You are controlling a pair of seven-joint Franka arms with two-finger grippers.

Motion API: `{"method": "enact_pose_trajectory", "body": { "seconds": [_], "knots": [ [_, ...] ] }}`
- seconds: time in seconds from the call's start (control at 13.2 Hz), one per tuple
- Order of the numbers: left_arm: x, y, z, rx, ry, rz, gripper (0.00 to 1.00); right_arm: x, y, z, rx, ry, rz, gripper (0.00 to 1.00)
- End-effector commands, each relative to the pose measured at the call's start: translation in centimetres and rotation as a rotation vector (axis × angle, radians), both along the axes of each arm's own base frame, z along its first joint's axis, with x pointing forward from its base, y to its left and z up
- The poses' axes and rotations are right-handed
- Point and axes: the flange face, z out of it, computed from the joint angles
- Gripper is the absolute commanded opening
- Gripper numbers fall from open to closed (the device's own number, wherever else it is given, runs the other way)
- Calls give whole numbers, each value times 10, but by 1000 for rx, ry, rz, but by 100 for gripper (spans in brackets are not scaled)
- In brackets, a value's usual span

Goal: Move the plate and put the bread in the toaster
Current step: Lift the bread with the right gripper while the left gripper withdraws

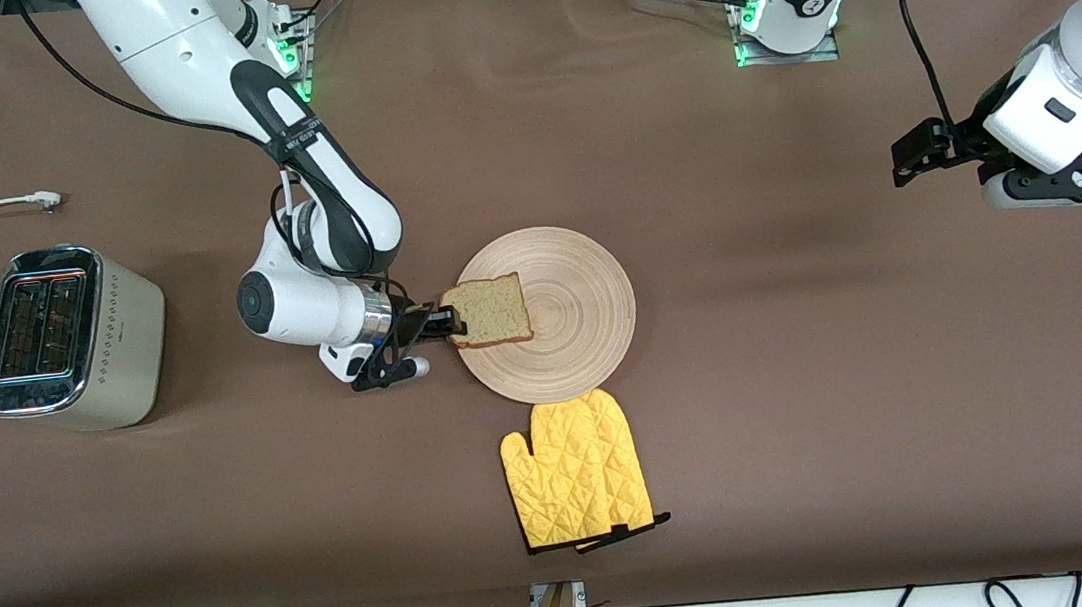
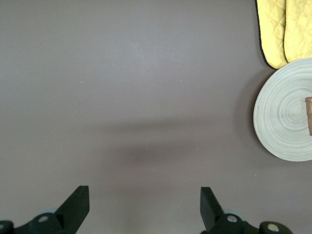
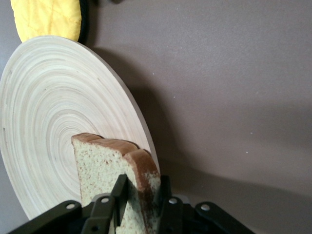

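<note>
**Bread gripped, toaster still waiting**

The cream-beige chrome-topped toaster (image 1: 67,338) stands empty at the right arm's end. The right gripper (image 1: 443,326) pinches the speckled brown bread slice (image 1: 490,311) over the round pale wooden plate (image 1: 583,324). The left gripper (image 1: 932,152) waits open, well apart.

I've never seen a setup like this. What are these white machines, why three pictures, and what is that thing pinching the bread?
The white machines are two robot arms bolted to a brown table. The wide picture looks down from across the table; each of the other two comes from a camera on one arm's wrist. On the table sit a wooden plate, yellow oven mitts nearer the front camera, and a toaster toward the right arm's end. The right end effector, a two-finger clamp, grips one edge of the bread over the plate. The left end effector waits with its fingers open over bare table.
</note>
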Motion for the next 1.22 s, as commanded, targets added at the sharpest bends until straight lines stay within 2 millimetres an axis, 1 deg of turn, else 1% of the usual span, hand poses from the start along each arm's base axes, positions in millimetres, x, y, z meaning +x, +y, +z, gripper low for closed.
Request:
{"method": "enact_pose_trajectory", "body": {
  "seconds": [0.0, 0.15, 0.3, 0.38, 0.46, 0.53, 0.76, 0.84, 0.91, 0.99, 1.06, 1.14],
  "knots": [
    [-20, 1, 0, -2, -29, -16, 100, 1, 1, 6, 8, -29, 25, 32],
    [-19, 2, -1, -3, -22, -11, 100, 2, 0, 8, 10, -35, 32, 31],
    [-16, 2, -1, -5, -21, -11, 100, 4, -4, 8, 12, -49, 54, 12],
    [-16, 1, -1, -4, -21, -11, 100, 8, -9, 11, 12, -59, 53, 4],
    [-15, 1, -2, -5, -19, -14, 100, 12, -17, 15, 9, -61, 49, 0],
    [-14, 2, 1, -5, -25, -11, 100, 15, -22, 22, 11, -58, 50, 0],
    [-16, 4, 0, -4, -12, -10, 100, 17, -23, 33, 16, -69, 48, 0],
    [-15, 4, 1, -4, -13, -9, 100, 18, -28, 35, 12, -71, 41, 11],
    [-15, 5, 0, -4, -12, -9, 100, 19, -30, 35, 10, -74, 43, 28],
    [-15, 7, 0, -4, -12, -9, 100, 18, -30, 34, 11, -76, 51, 34],
    [-15, 7, 1, -4, -12, -10, 100, 18, -31, 34, 11, -78, 56, 44],
    [-15, 7, 0, -4, -7, -10, 100, 17, -31, 32, 9, -77, 57, 46]
  ]
}}
